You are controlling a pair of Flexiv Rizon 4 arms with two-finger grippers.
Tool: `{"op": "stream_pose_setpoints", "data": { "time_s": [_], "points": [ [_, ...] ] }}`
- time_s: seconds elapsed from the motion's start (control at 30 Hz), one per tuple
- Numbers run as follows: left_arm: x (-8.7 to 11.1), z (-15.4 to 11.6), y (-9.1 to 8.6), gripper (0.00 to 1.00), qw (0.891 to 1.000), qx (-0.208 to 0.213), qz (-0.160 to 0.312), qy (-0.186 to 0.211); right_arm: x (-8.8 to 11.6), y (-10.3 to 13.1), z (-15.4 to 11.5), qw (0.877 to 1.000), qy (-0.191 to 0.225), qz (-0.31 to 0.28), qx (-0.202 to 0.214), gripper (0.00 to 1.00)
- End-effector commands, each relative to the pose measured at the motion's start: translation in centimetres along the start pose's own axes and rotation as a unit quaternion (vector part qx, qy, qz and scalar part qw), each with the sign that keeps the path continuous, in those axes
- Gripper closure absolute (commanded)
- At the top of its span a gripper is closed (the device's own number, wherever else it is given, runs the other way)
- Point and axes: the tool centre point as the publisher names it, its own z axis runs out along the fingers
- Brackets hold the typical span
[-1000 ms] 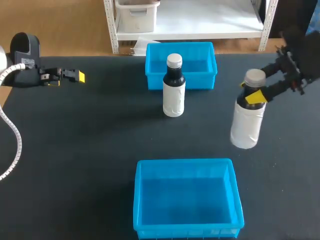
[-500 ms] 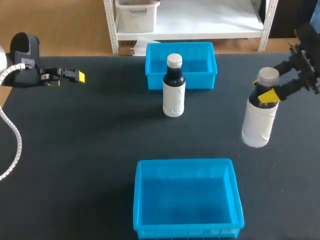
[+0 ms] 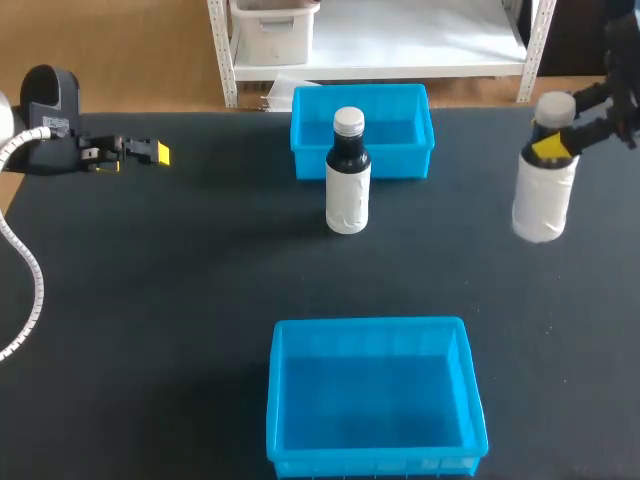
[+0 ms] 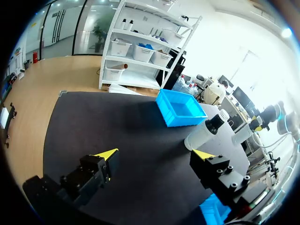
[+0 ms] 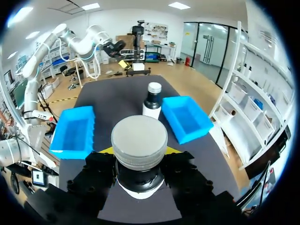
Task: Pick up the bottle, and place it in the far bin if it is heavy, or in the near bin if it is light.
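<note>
Bottle [image 3: 541,190] with a white wrap and grey cap sits at the upper right of the frame. The right gripper [image 3: 553,147] is clamped on its neck just under the cap, yellow tips on both sides. We judge it is lifted off the surface [image 3: 180,300] and hanging about upright.

Handling: it looks like rigid plastic with a smooth wrap, so the body could slip. The neck under the cap's lip is the safer hold, and that is where we have it. The neck shows dark in the right wrist view [image 5: 139,140], so it may be filled. We cannot read weight from the pictures.

The left gripper [image 4: 154,154] is at the upper left of the frame, wide open and holding nothing.

The surface is dark and matte. The far bin [image 3: 400,160] is at top centre. A second bottle [image 3: 347,185] stands just in front of it, and we cannot tell if they touch. The near bin [image 3: 368,325] is at bottom centre, well apart from both.
</note>
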Motion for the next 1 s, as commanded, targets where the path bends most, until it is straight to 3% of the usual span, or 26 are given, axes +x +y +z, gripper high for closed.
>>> {"op": "stream_pose_setpoints", "data": {
  "time_s": [0.03, 0.5, 1.0],
  "points": [
    [0.0, 0.0, 0.0, 0.0, 1.0, 0.0, 0.0, 0.0, -0.6, -2.5, 0.6, 1.0, -0.005, 0.011, 0.003, 0.58],
    [0.0, 0.0, 0.0, 0.0, 1.0, 0.0, 0.0, 0.0, -4.0, -9.2, 3.5, 0.999, -0.024, 0.035, 0.006, 0.55],
    [0.0, 0.0, 0.0, 0.0, 1.0, 0.0, 0.0, 0.0, -10.4, -15.4, 8.7, 0.999, -0.028, 0.033, 0.019, 0.54]
  ]
}}
